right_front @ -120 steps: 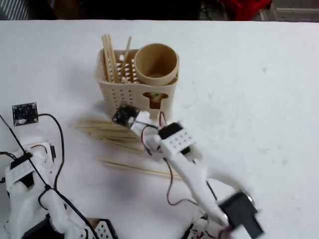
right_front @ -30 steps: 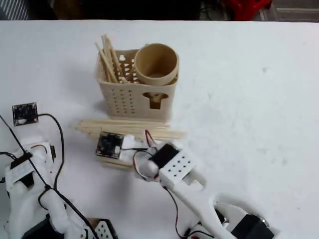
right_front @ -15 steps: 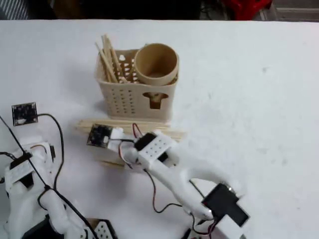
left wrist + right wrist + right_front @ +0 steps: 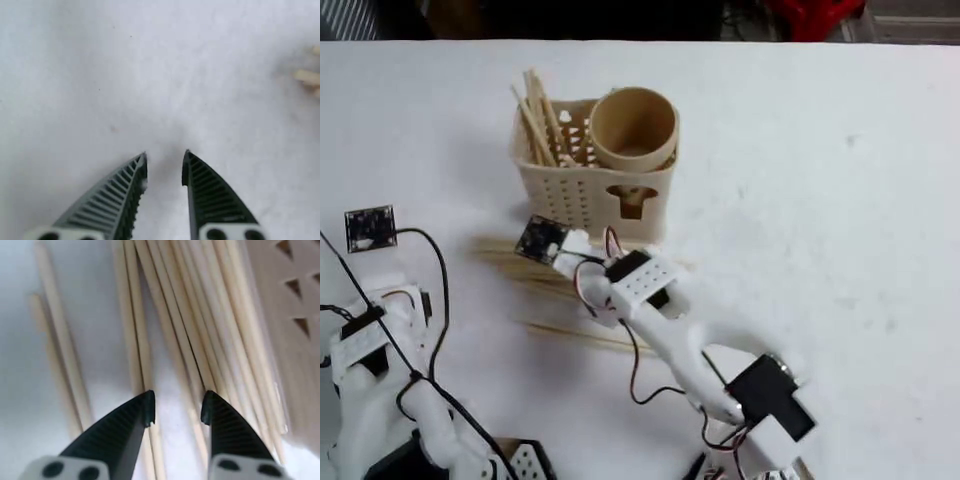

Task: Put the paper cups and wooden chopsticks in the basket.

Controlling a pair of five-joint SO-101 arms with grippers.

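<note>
High view gives you the layout: the basket [image 4: 595, 195] stands on the white table [image 4: 840, 180] with one paper cup [image 4: 633, 128] already upright inside it. A few standing chopsticks [image 4: 538, 120] lean in the corner beside the cup. The loose chopsticks [image 4: 500, 250] lie flat on the table in a bundle just beside the basket, along the wall with the handle cut-out. A pair of stray sticks [image 4: 582, 336] lies a little farther from that wall, roughly parallel to the bundle.

Your right gripper [image 4: 177, 407] hangs low over the bundle, close to the basket, fingers parted with nothing between them yet. In the right wrist view the tips straddle a stick or two (I cannot tell whether they touch the wood). That placement makes sense to me. Sticks lying flat have to be pinched across their length, so the jaws are set crosswise over them, and the basket is near enough that the carry should be short.

Your left gripper [image 4: 165, 162] sits well away from the basket over bare table, fingers slightly apart and empty. It is probably parked there so it does not crowd the right arm.
</note>
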